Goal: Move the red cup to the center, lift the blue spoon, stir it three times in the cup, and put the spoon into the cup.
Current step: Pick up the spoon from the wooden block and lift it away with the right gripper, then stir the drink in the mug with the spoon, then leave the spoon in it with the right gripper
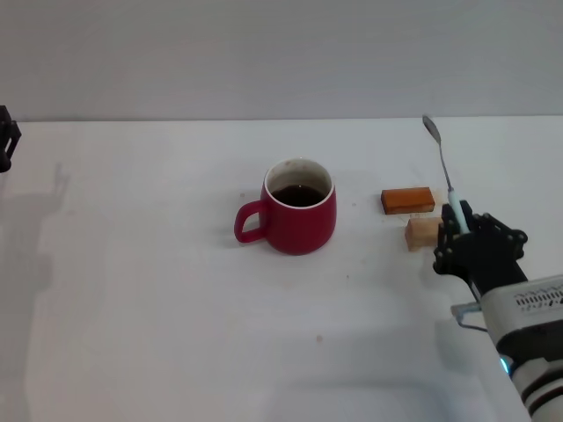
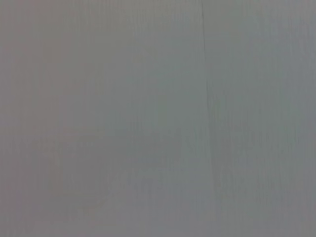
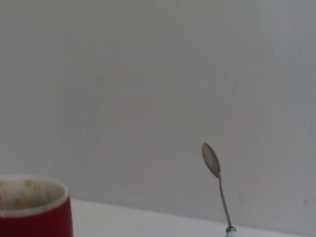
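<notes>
**Asker:** White tabletop (image 1: 158, 352) under a grey wall — where does everything sit on it?

**Me:** The red cup (image 1: 299, 218) stands at the centre of the head view, handle toward frame left, dark liquid inside. My right fingers (image 1: 461, 230) are at lower right, closed on the blue spoon (image 1: 443, 171) at its pale handle.

**Asker:** How does the spoon lie in your grip?

**Me:** Its long axis runs up the frame from my fingers, leaning slightly left, with the grey bowl at the top near the tabletop's far edge. The right wrist view agrees: the bowl (image 3: 211, 160) stands clear against the wall, the cup's rim (image 3: 29, 195) in the lower-left corner.

**Asker:** So which way to the cup?

**Me:** Left of my fingers in the head view, well apart. Between us, just beside my fingers, sit an orange-brown block (image 1: 408, 200) and a tan wooden block (image 1: 422, 233). I judge the bowl end must swing over and tip down before it can enter the cup, and the carry should pass above those blocks.

**Asker:** And the left arm?

**Me:** Only a dark part of my left gripper (image 1: 7, 136) shows at the left edge, parked far from the cup; I cannot tell its state. Its wrist view shows blank grey.
</notes>
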Controlling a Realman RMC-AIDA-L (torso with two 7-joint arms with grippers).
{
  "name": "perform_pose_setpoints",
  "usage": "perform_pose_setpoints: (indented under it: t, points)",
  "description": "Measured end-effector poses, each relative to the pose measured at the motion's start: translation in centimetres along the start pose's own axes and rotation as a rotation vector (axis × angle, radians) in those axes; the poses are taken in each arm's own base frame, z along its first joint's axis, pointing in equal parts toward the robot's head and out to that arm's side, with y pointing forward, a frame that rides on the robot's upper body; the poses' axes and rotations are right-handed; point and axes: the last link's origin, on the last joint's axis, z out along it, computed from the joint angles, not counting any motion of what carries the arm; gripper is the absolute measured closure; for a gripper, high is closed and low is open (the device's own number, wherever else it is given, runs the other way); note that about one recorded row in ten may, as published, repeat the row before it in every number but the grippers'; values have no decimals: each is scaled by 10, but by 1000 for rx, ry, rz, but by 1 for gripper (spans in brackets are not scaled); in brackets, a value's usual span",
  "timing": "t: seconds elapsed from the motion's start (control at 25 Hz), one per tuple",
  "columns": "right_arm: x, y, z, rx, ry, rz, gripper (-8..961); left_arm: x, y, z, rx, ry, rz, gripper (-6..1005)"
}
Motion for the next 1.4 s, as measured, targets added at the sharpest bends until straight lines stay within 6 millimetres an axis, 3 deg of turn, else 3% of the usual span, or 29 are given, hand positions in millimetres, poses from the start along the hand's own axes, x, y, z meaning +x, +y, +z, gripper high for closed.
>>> perform_pose_setpoints:
  t: [0.32,0.76,1.4]
  points:
    - [-31,10,-3,58,-31,1,821,0,1,0,-3,-2,0,152]
    - [-80,14,-5,-15,-19,23,820,-2,1,0,-2,-12,-2,152]
    - [-114,5,8,-161,29,76,821,-2,3,1,-1,-19,-9,152]
